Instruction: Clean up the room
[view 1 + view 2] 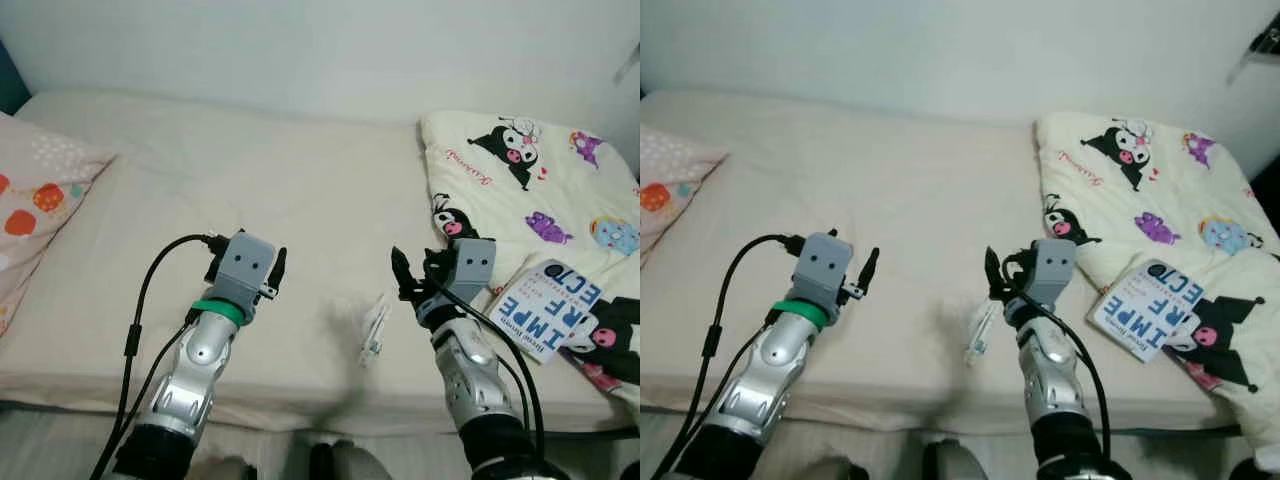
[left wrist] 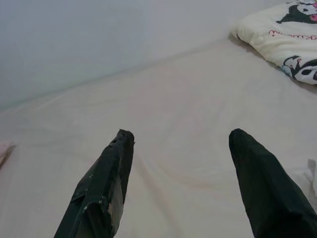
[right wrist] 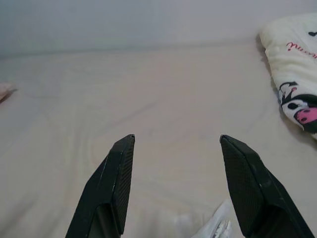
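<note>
At nine o'clock a pillow [image 1: 40,200] lies on the bed [image 1: 300,200]. The left hand [image 1: 262,272] hovers open, idle. The wrapper [image 1: 375,328], clear crumpled plastic (probably litter), lies at six o'clock, just beside the open right hand [image 1: 408,275], apparently poised to grab. The blanket [image 1: 540,190] and booklet [image 1: 545,308] sit at three o'clock.

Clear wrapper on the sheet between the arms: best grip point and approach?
Take the clear wrapper across its narrow middle, from above. It lies flat and long on the bed, so the fingers should straddle its width. The right gripper is nearest, open, just beside its upper end. Thin film may slip; pinch low against the sheet.
</note>
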{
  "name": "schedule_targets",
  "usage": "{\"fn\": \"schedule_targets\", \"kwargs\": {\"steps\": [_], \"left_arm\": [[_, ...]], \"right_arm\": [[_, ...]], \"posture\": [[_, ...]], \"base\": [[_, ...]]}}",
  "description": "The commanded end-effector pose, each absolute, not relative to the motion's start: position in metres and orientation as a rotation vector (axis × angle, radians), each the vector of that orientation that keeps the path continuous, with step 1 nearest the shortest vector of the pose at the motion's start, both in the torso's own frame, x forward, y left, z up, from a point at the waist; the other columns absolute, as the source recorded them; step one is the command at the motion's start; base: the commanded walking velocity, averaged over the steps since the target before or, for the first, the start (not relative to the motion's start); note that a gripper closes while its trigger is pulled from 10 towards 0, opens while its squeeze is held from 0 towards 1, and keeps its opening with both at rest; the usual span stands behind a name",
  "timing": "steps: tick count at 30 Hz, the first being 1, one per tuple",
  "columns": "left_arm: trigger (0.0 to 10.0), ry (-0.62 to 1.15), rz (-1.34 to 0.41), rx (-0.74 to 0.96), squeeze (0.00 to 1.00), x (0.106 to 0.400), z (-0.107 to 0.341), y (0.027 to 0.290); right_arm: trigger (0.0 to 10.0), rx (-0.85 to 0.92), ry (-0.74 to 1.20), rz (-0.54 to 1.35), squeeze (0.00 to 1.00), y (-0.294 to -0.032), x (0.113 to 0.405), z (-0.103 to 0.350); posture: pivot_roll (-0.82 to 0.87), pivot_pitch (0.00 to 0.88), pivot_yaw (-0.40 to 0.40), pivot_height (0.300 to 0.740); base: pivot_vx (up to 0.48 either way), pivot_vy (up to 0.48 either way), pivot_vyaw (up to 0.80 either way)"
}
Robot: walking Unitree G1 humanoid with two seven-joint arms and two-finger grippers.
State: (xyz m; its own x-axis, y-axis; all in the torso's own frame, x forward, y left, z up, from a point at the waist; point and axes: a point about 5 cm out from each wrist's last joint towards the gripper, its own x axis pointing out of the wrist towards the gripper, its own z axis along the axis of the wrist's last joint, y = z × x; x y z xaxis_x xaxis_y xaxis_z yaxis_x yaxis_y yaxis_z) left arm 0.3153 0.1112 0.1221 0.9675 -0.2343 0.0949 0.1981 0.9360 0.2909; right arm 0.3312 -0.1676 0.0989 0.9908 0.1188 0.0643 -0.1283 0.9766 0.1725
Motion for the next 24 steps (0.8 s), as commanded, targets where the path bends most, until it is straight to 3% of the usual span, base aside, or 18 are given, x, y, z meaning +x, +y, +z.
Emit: {"fn": "schedule_targets", "kwargs": {"steps": [1, 9, 15, 24], "left_arm": [[10.0, -0.105, -0.239, 0.29, 0.0, 0.313, 0.116, 0.109], [10.0, -0.106, -0.241, 0.289, 0.0, 0.314, 0.117, 0.108], [10.0, -0.117, -0.246, 0.289, 0.0, 0.315, 0.122, 0.106], [10.0, -0.118, -0.244, 0.296, 0.0, 0.314, 0.126, 0.111]], "right_arm": [[10.0, 0.184, -0.032, 0.098, 0.0, -0.174, 0.328, 0.092], [10.0, 0.192, -0.029, 0.099, 0.0, -0.173, 0.327, 0.091], [10.0, 0.367, -0.003, 0.12, 0.0, -0.168, 0.33, 0.089], [10.0, 0.451, 0.131, 0.075, 0.0, -0.168, 0.345, 0.084]], "posture": [[-0.1, 0.086, -0.008, 0.631], [-0.09, 0.094, -0.002, 0.601], [-0.07, 0.12, 0.007, 0.571], [-0.06, 0.168, 0.016, 0.571]], "base": [[0.0, 0.0, 0.0], [0.0, 0.0, 0.0], [0.0, 0.0, 0.0], [0.0, 0.0, 0.0]]}}
